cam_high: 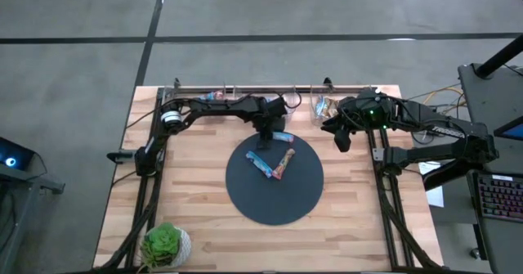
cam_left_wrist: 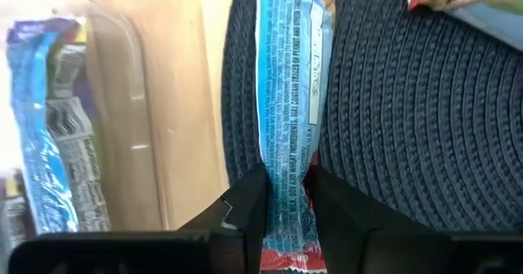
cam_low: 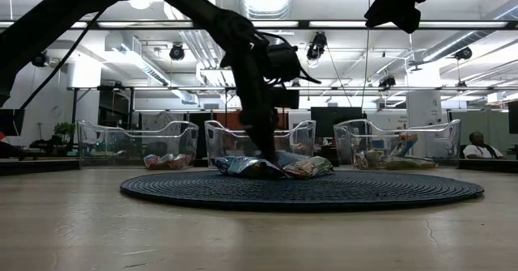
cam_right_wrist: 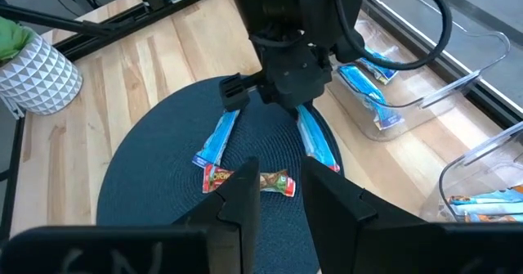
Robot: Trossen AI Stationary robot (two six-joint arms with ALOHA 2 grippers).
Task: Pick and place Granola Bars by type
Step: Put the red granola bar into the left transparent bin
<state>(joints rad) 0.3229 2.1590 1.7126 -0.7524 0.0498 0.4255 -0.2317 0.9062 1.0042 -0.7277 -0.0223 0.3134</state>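
On the dark round mat (cam_high: 274, 200) lie three Granola Bars: a blue one (cam_high: 260, 163), a brown-tan and red one (cam_high: 283, 164), and a blue one with a red end (cam_high: 283, 137) at the mat's far edge. My left gripper (cam_high: 265, 134) reaches down from the far left and is part open around that last bar (cam_left_wrist: 290, 78). My right gripper (cam_high: 341, 139) hangs high over the mat's far right side. Its fingers (cam_right_wrist: 241, 196) are apart with nothing between them. My left gripper straddles the blue bar near its red-tipped end (cam_left_wrist: 286, 213), the wrapper's two long edges not yet squeezed between the two fingers (cam_left_wrist: 249, 208). The fingers come steeply from above. The bar (cam_right_wrist: 317, 143) runs away from them, and its length lies flat on the mat.
Clear bins stand along the far edge. One (cam_right_wrist: 384, 102) holds blue bars, another (cam_high: 327, 106) is in front of the right arm, and all three show in the low view (cam_low: 137, 146). A potted plant (cam_high: 163, 245) stands at the near left corner.
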